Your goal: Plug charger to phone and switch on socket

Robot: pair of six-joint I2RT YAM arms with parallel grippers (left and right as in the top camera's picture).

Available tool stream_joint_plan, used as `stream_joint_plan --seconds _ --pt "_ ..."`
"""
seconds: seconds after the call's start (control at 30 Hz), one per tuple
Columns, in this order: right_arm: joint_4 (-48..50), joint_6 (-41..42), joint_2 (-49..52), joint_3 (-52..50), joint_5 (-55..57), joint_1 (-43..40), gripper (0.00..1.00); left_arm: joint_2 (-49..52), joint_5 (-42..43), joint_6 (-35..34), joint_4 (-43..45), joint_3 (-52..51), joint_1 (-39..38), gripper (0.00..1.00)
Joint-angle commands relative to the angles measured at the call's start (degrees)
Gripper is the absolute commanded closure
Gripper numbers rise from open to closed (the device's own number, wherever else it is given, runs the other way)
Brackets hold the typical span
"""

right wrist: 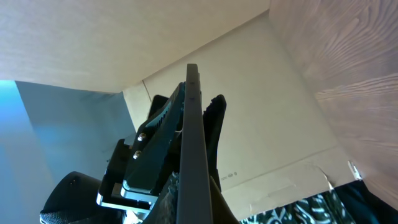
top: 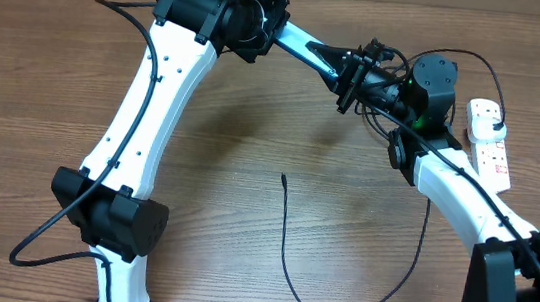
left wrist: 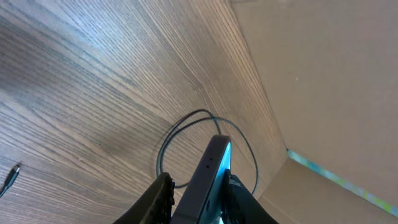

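The phone (left wrist: 208, 174) is held edge-on in the air at the back of the table, its screen glowing light blue. My left gripper (left wrist: 196, 196) is shut on it. My right gripper (right wrist: 196, 199) grips the phone (right wrist: 193, 137) from the opposite end. In the overhead view the two grippers (top: 356, 80) (top: 385, 88) are apart, and the phone shows plainly between them. The charger cable (top: 283, 263) lies loose on the table, its connector tip (top: 284, 178) in the middle. Its black plug (top: 496, 117) sits in the white socket strip (top: 494, 154) at the far right.
A black cable loop (left wrist: 186, 124) lies on the wood below the phone, and the connector tip (left wrist: 11, 177) shows at the left edge. A cardboard wall (left wrist: 323, 74) borders the table's far side. The arm bases stand at the front left and front right.
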Motion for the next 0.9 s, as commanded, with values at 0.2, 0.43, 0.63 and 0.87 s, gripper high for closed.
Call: stream_joint_plan --seconds 0.2,0.43,0.63,0.87 --pt "5.7 7.9 -1.4 1.3 -2.7 0.6 0.96 0.3 -5.2 0.5 -2.0 -0.5 -0.5 0.75" --pt "6.4 7.9 -1.4 1.3 -3.1 2.0 0.96 0.3 -5.8 0.5 -2.0 -0.5 -0.5 0.71" --pt "6.4 7.9 -1.4 1.3 -3.1 2.6 0.96 0.3 -5.8 0.5 -2.0 -0.5 -0.5 0.71" --pt "6.1 7.9 -1.4 1.3 -1.2 2.1 0.96 0.3 -4.3 1.1 -2.0 -0.5 -0.5 0.44"
